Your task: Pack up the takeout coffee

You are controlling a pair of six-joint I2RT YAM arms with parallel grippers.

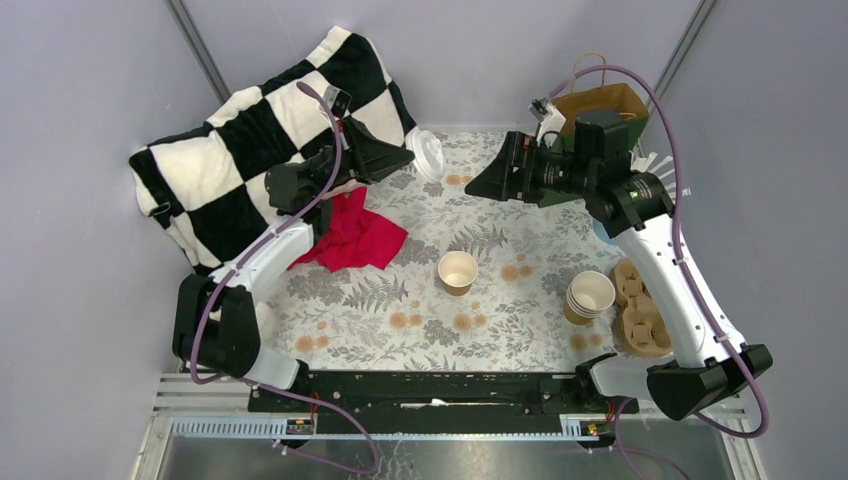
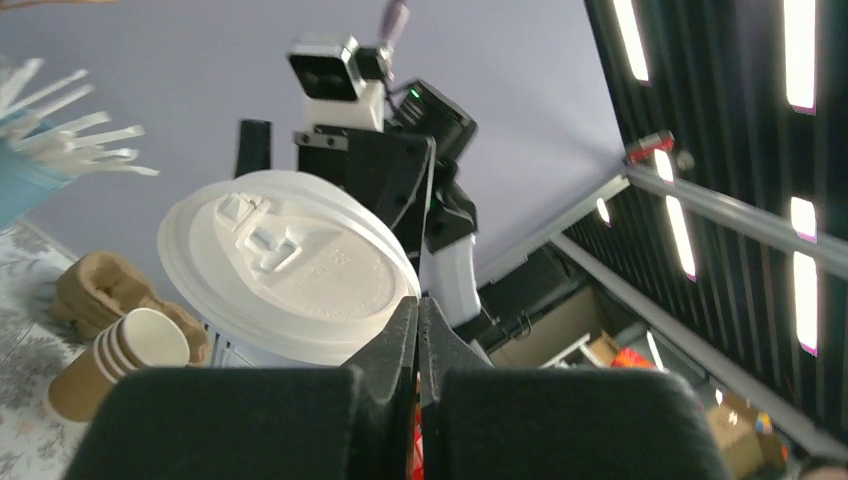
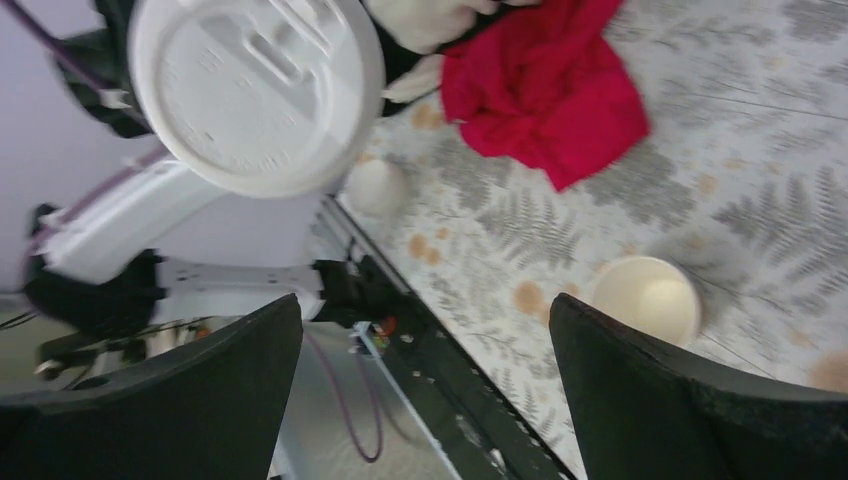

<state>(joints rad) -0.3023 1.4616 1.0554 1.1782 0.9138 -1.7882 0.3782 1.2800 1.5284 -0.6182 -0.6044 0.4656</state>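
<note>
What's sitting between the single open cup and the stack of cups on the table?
Nothing: in the top view, only bare floral tablecloth lies between the single open cup and the stack of cups.

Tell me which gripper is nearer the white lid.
Left. The left gripper pinches the white lid at its rim; the right gripper stands open, facing it across a gap.

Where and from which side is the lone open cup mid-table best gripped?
Probably its side wall below the rim, coming in level from the robot's right: the cup stands upright, lidless, nothing touching it, and that leaves its mouth free for the white lid.
</note>
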